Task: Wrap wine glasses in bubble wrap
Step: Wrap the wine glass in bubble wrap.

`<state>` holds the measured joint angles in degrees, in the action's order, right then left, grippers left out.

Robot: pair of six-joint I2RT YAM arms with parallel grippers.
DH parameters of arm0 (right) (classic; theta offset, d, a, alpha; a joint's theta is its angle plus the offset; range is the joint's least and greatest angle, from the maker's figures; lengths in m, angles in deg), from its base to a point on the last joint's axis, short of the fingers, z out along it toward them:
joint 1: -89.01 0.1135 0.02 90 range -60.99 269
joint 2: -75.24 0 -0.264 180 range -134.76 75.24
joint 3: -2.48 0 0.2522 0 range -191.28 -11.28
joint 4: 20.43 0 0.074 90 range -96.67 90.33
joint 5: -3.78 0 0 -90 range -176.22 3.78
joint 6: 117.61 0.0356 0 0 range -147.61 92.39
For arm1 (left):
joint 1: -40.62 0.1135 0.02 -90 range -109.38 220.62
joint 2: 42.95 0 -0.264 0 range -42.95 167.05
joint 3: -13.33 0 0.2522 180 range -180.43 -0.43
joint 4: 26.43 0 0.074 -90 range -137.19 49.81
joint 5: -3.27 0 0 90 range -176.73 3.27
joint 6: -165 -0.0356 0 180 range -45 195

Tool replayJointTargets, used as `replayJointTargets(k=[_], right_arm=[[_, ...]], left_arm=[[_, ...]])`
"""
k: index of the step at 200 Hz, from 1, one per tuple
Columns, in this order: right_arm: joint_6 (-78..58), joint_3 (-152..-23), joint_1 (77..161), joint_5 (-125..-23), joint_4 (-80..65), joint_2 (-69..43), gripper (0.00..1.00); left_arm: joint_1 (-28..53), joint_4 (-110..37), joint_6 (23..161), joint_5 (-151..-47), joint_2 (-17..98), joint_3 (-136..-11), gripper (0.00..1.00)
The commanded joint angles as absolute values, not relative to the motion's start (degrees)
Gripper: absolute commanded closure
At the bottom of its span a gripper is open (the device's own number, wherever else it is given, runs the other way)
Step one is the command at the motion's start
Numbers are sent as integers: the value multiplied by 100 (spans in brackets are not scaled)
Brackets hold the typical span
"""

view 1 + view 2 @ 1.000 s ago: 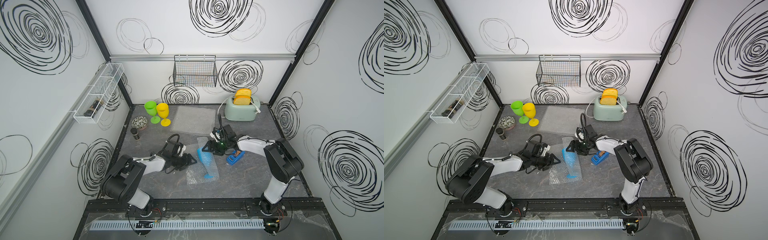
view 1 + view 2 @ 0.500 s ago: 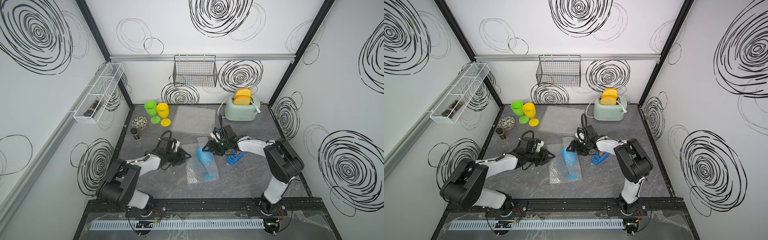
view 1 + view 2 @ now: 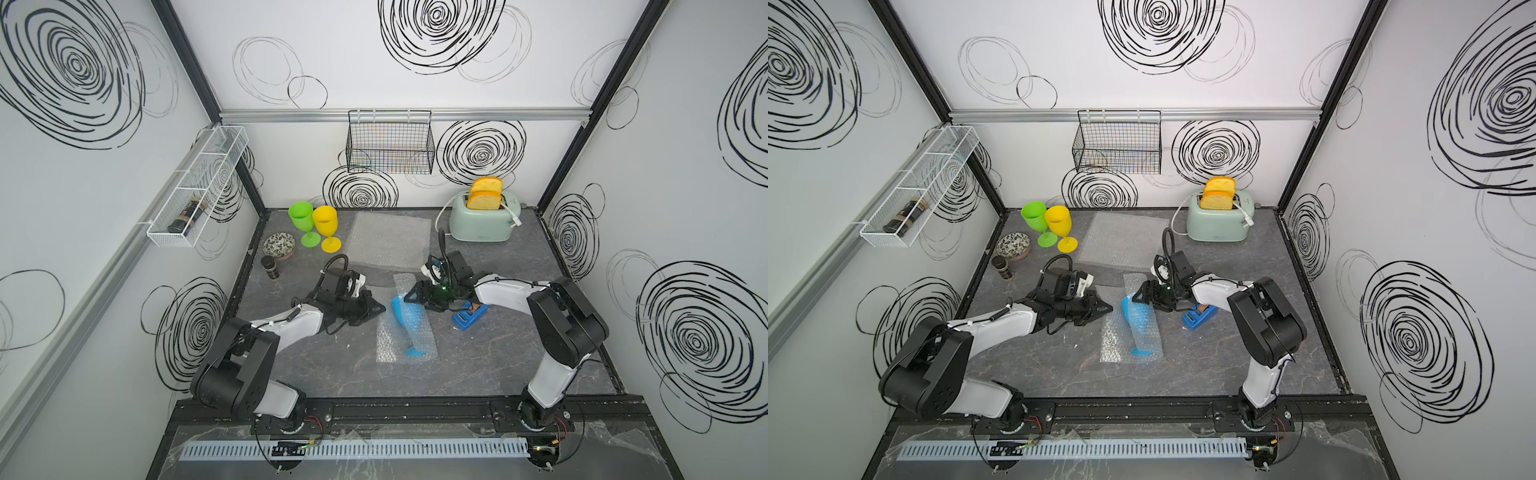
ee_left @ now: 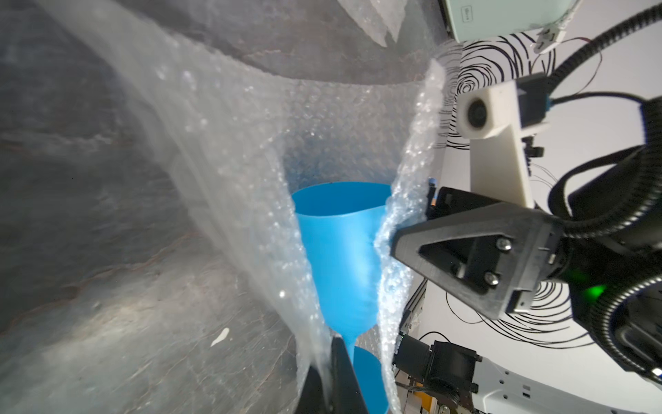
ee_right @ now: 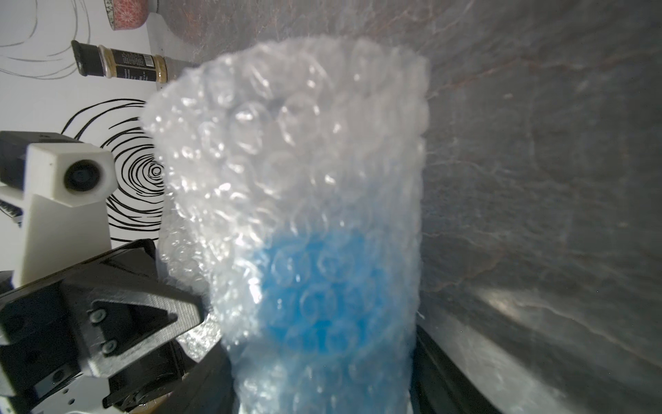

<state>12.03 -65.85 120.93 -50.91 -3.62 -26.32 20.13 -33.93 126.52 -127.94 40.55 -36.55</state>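
Blue goblet (image 3: 400,312) on wrap (image 3: 386,345), left jaws shut on its edge, right jaws wide astride goblet — grip unclear, open surface (image 3: 498,361) in front

White walls (image 3: 353,62) with black swirls enclose a dark marbled floor (image 3: 498,353).

Blue goblet (image 3: 400,311) lies sideways on bubble wrap (image 3: 386,349), table (image 3: 498,353) ctr.

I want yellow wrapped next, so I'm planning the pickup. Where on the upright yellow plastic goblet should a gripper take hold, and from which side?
Take the yellow plastic goblet by its bowl, coming level from the side facing the flat bubble wrap sheet, jaws closing front to back. It stands upright, and the green plastic goblet crowds its other side, likely leaving no finger room there.
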Motion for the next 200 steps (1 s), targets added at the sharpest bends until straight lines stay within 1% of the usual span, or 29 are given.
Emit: replayJointTargets(k=[1,56,104,145,154,159,166,186,200], right_arm=[[1378,-6345,12271,-5506,-179,-2636,31],[1362,-6517,12469,-5555,-62,-2765,27],[1368,-6583,12526,-5562,0,-2797,27],[1366,-6557,12545,-5536,-12,-2834,27],[1393,-6524,12542,-5516,-50,-2808,27],[1420,-6489,12554,-5503,-108,-2777,27],[1439,-6461,12554,-5493,-162,-2744,27],[1332,-6554,12487,-5493,25,-2737,26],[1343,-6522,12409,-5481,37,-2579,26]], left_arm=[[1891,-3216,12530,-13028,4226,-4090,100],[1615,-3212,12508,-13146,4655,-4497,100],[1504,-2736,12772,-13392,4825,-4581,100],[1400,-2689,12785,-13459,5080,-4704,100],[1377,-2730,12757,-13455,5103,-4735,97],[1364,-2765,12727,-13434,5124,-4745,89],[1351,-2824,12681,-13377,5164,-4754,83],[1336,-3082,12473,-13217,5281,-4809,82],[1335,-3351,12268,-13055,5358,-4871,78]])
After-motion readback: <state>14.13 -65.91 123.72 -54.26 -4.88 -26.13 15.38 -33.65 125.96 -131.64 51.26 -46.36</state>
